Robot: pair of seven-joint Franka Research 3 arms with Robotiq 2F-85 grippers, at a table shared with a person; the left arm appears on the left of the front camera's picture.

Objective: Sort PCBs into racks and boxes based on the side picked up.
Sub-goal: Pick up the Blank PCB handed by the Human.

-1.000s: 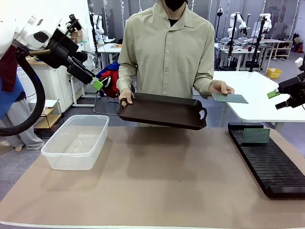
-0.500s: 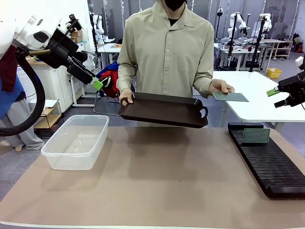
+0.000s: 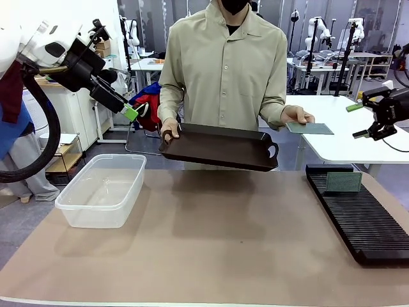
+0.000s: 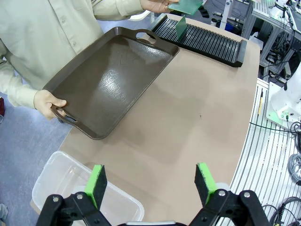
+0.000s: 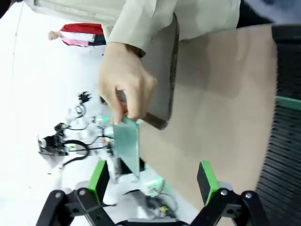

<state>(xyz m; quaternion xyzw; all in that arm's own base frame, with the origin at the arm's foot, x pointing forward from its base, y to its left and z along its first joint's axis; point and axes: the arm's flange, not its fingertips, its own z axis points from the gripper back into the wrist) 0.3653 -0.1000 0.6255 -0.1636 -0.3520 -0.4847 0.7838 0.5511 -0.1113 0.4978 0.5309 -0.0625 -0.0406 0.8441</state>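
Green-padded, the right pincer (image 3: 358,121) hangs with its fingers apart, aimed at the PCB (image 3: 310,128) that the person's hand (image 3: 295,116) holds out flat by one edge, offered for the taking, I'd say. The left pincer (image 3: 135,112) hovers spread wide and empty, high near the box (image 3: 102,192). A second PCB (image 3: 343,182) stands upright in the rack (image 3: 364,224) on the worktop (image 3: 223,243). Two PCBs, one rack, one box, one bare tray (image 3: 220,147).

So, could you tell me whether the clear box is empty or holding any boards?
Empty: the clear box has a bare bottom, seen through its open top and walls; nothing lies inside.
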